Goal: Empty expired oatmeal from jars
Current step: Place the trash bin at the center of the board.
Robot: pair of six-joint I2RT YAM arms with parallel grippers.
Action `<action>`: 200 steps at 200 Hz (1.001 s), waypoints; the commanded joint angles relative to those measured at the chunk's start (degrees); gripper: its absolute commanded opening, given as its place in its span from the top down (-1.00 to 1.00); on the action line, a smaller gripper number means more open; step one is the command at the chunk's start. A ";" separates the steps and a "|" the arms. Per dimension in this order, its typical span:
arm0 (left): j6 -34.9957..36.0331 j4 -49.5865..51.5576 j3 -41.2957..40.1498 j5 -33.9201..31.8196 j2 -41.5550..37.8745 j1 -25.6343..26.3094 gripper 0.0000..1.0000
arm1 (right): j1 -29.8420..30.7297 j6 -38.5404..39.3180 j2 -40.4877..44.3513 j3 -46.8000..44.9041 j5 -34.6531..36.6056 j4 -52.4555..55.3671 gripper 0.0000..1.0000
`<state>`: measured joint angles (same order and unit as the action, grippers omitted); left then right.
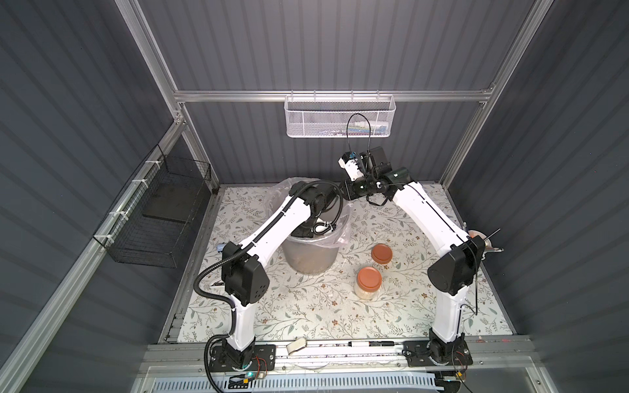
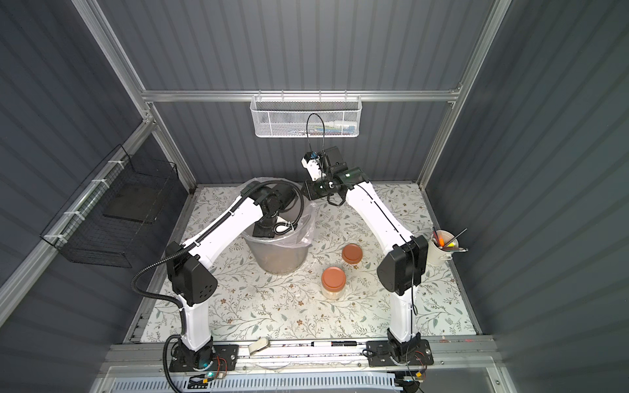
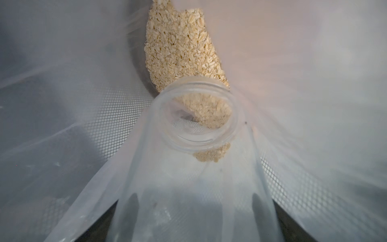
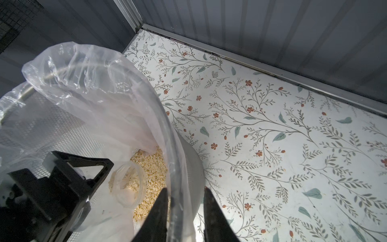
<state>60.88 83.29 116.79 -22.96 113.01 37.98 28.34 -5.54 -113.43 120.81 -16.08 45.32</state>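
An open clear glass jar (image 3: 199, 117) lies tipped inside the grey plastic-lined bin (image 1: 309, 255), mouth toward a pile of oatmeal (image 3: 180, 46) on the liner. A little oatmeal clings inside the jar (image 4: 127, 186). My left gripper (image 3: 194, 205) is shut on the jar's body, deep in the bin. My right gripper (image 4: 185, 190) has one finger inside and one outside the bin's rim (image 4: 176, 146), closed on rim and liner. A lidded jar (image 1: 369, 282) holding oatmeal stands on the table. Behind it is another orange lid (image 1: 381, 253); I cannot tell if a jar is under it.
A white cup of pens (image 2: 442, 248) stands at the table's right edge, by the right arm's elbow. A marker (image 1: 360, 343) and a small beige block lie on the front rail. A white mesh basket (image 1: 340, 115) hangs on the back wall, a black wire basket (image 1: 160, 211) on the left.
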 commanded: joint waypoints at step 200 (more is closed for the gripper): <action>6.96 0.96 8.61 -1.69 -2.01 -3.79 1.00 | 0.47 -0.82 -1.86 -0.49 2.92 0.56 1.00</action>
<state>67.33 82.61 126.43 -21.54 116.01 34.98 29.02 -6.44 -113.43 119.28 -15.03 43.35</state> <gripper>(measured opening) 0.867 0.121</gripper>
